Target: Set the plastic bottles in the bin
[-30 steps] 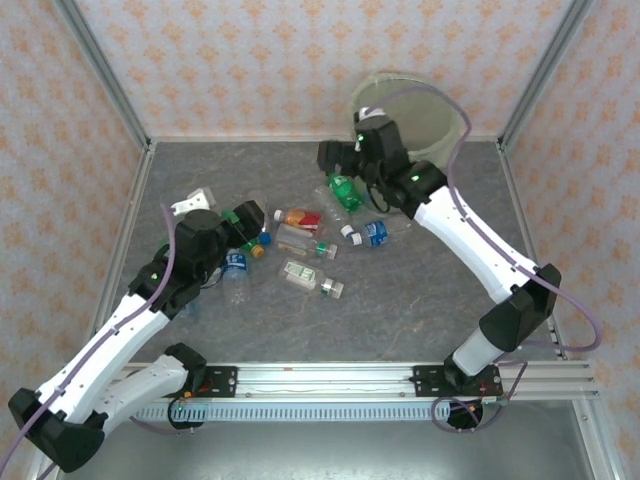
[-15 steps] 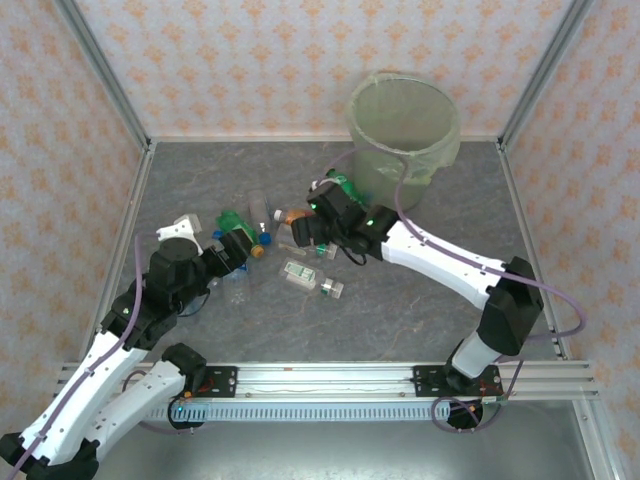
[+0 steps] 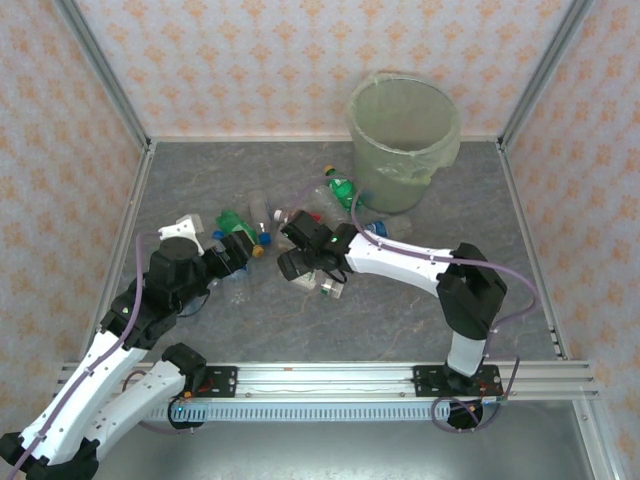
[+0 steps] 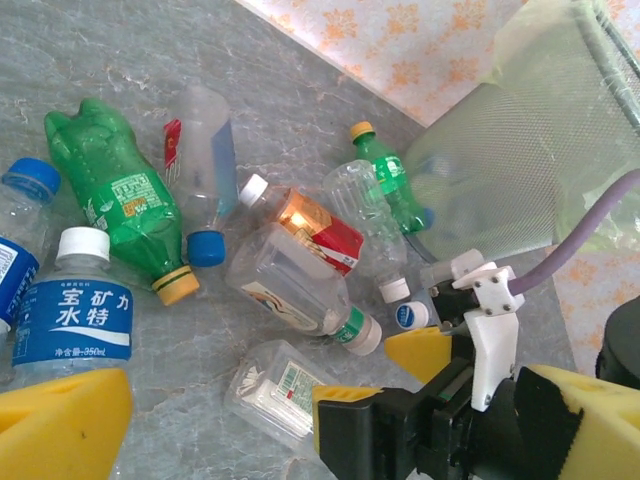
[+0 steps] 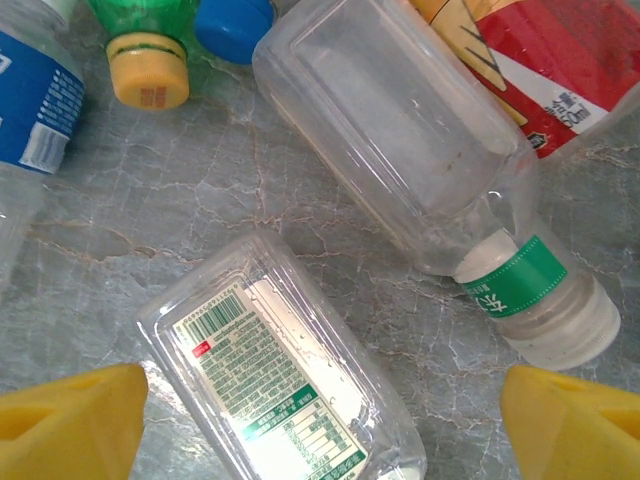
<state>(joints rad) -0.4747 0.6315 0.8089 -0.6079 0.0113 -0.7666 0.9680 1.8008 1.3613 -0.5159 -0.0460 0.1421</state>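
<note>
Bottles (image 4: 110,195) are seen lying on their sides in a heap near the middle of the grey table (image 3: 400,320). The bin (image 3: 400,180) is stood at the back of the table, just behind the heap and a bit to the right. It cannot be told from here if any bottle is inside the bin. So most of the job is judged to be left: about ten bottles are to be picked up and dropped in.

The right pincer (image 5: 320,435) is held low over a flat clear bottle (image 5: 285,385) with a white and green label. Its yellow fingers (image 5: 70,415) are spread wide, one on each side, and the bottle is not yet pinched.

The left pincer (image 3: 238,248) is spread wide too, and nothing is held in it. It is placed by a water bottle (image 4: 75,315) with a blue label, at the left of the heap.
</note>
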